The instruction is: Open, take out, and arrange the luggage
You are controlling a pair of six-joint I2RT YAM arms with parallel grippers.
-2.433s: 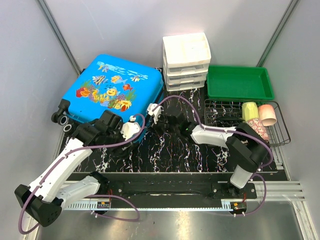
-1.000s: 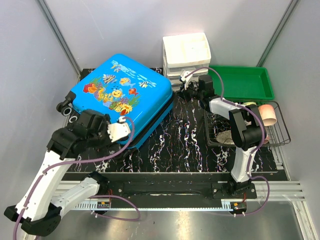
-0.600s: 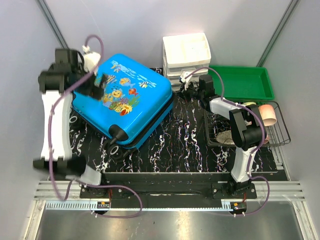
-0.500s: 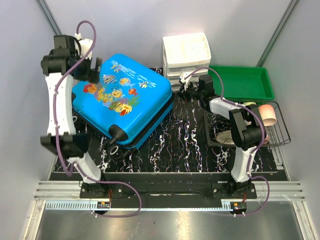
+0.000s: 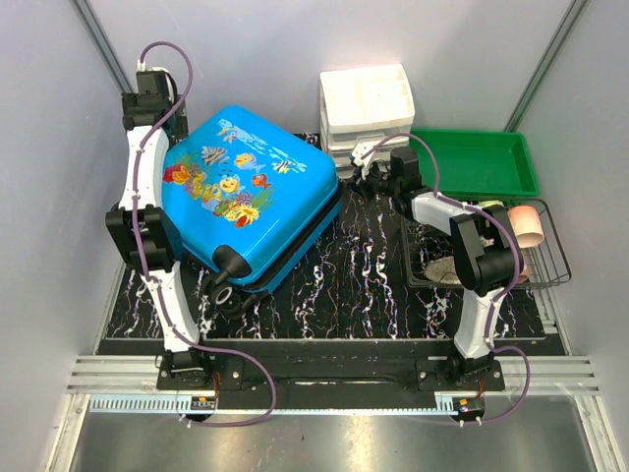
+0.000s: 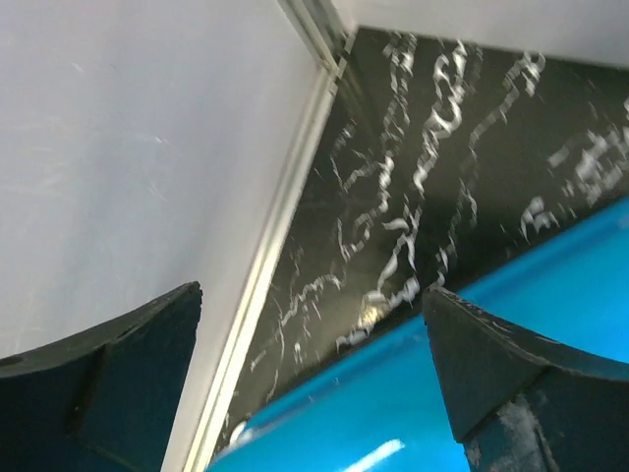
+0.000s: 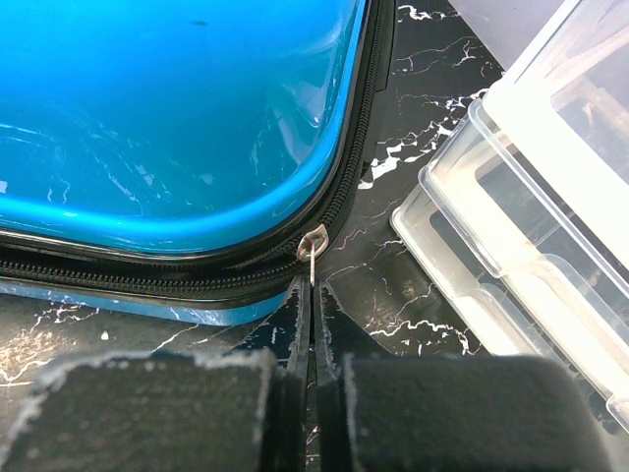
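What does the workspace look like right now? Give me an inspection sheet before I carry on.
Surface: black marbled mat, white veins.
Job's things: luggage lying flat, lid closed; zipper pull at the corner nearest the drawers.
Clutter: white drawer organiser, green tray, wire basket holding cups.
Grippers: right gripper shut on the zipper pull; left gripper open, empty, raised by the luggage's far-left edge.
Cables: purple cables run along both arms; no snag seen.
Surroundings: grey walls on three sides.
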